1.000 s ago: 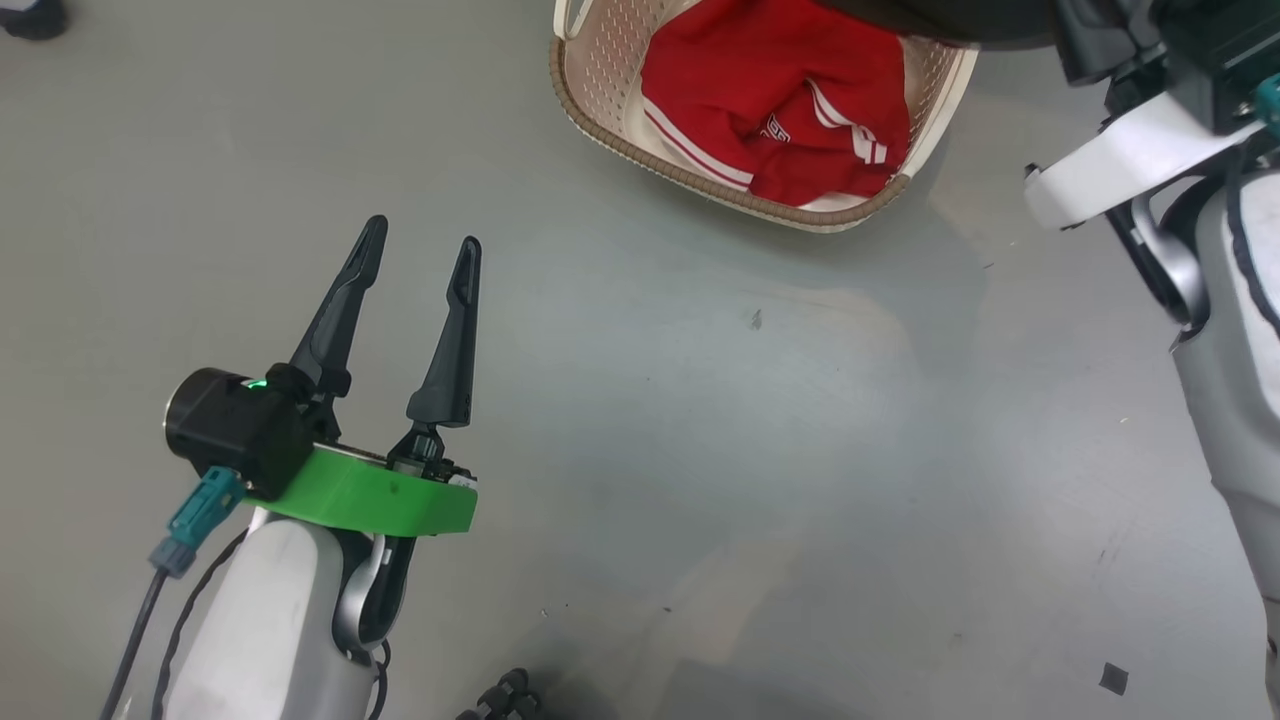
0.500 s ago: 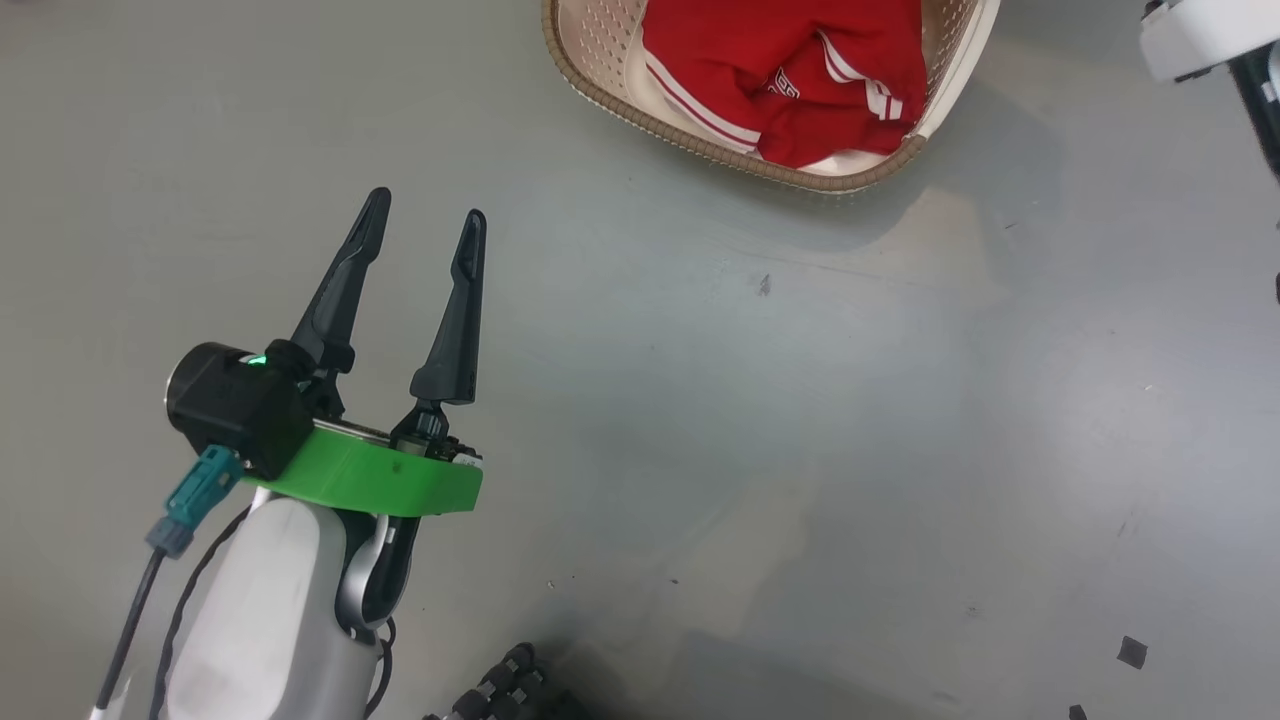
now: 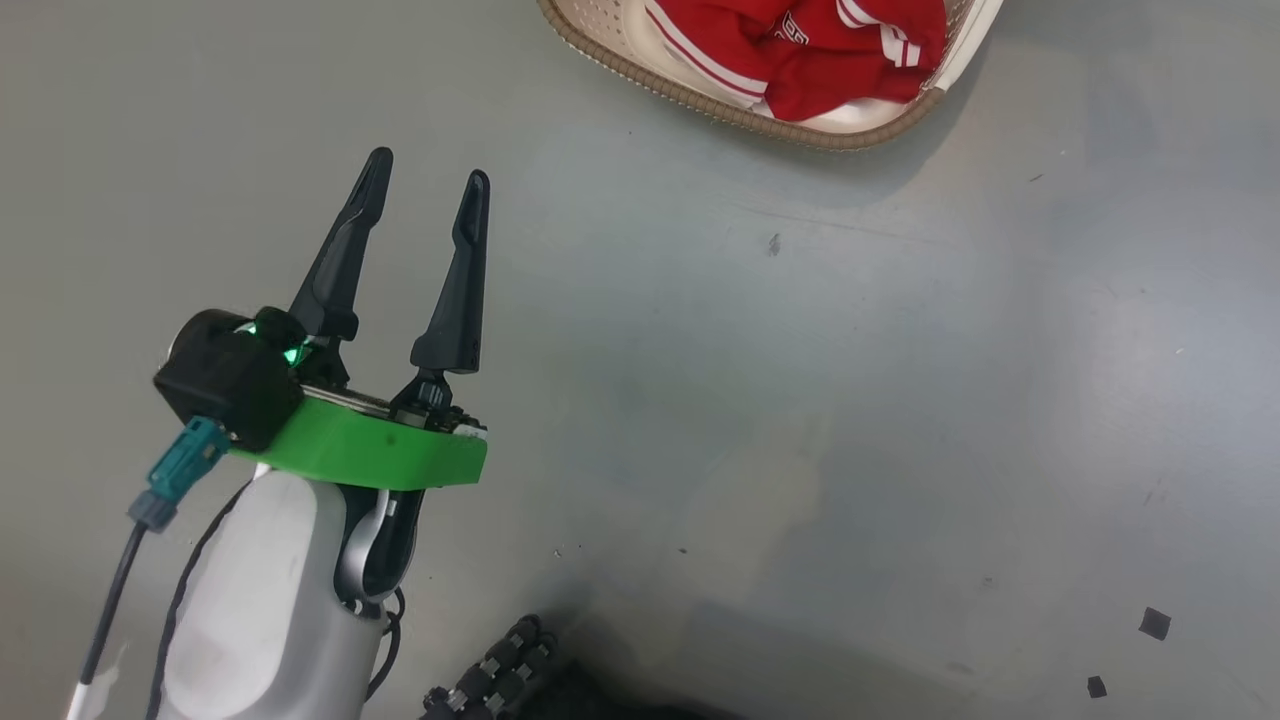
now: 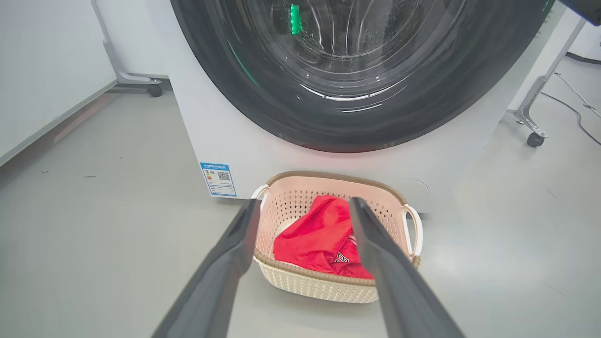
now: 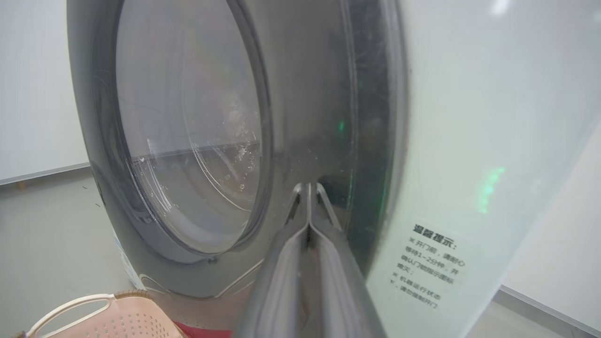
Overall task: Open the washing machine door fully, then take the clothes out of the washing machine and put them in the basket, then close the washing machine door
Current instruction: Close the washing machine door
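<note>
The red clothes [image 3: 810, 60] lie in the cream basket [image 3: 690, 98] at the top edge of the head view. My left gripper [image 3: 428, 172] hovers open and empty over the grey floor, well short of the basket. In the left wrist view its fingers frame the basket [image 4: 328, 177] and clothes [image 4: 314, 234], which stand right before the white washing machine [image 4: 225, 136]. The washing machine door [image 4: 357, 117] stands partly open, at an angle to the machine's front. My right gripper [image 5: 307, 186] is shut, its tips against the door's black rim [image 5: 310, 117], beside the machine's white front [image 5: 469, 141].
Wheeled frame legs stand beside the machine, one on its left [image 4: 152, 89] and one on its right [image 4: 533, 138]. A white wall runs along the left. A black ribbed cable [image 3: 500, 670] and small black scraps [image 3: 1153, 623] lie on the floor.
The head view has shifted, so the basket sits higher in the picture and the right arm has left its right edge. My left gripper stays open.
</note>
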